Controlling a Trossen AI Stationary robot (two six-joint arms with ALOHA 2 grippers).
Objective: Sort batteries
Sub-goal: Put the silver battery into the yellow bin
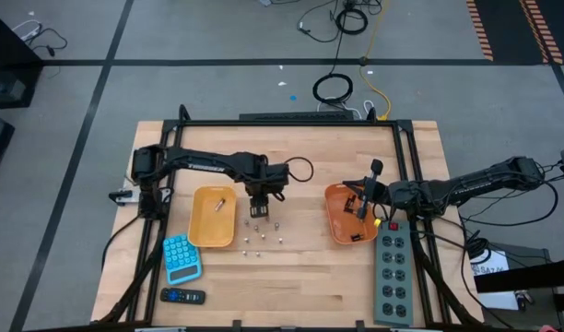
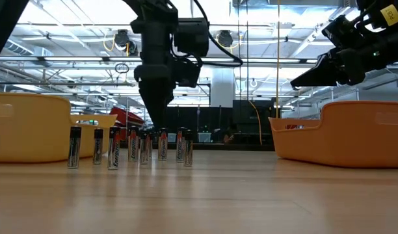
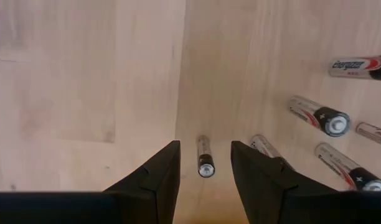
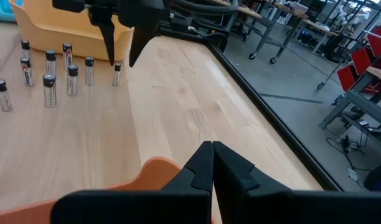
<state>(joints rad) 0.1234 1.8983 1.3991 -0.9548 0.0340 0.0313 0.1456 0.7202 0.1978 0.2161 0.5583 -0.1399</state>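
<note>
Several small batteries point(image 2: 137, 146) stand upright on the wooden table between two orange trays; they also show as batteries point(image 1: 262, 232) from above. One more battery point(image 1: 219, 203) lies in the left tray point(image 1: 205, 231). My left gripper point(image 3: 204, 144) points down over the group and is open, its fingers just above one standing battery point(image 3: 205, 158) without touching it. It shows in the low view as the left gripper point(image 2: 156, 122). My right gripper point(image 4: 212, 155) is shut and hovers over the right tray point(image 1: 337, 226), holding nothing that I can see.
A blue calculator point(image 1: 182, 256) and a black remote point(image 1: 182, 296) lie near the table's near-left corner. A grey power strip point(image 1: 393, 272) runs along the right edge. Bare wood lies between the battery group and the right tray point(image 2: 345, 133).
</note>
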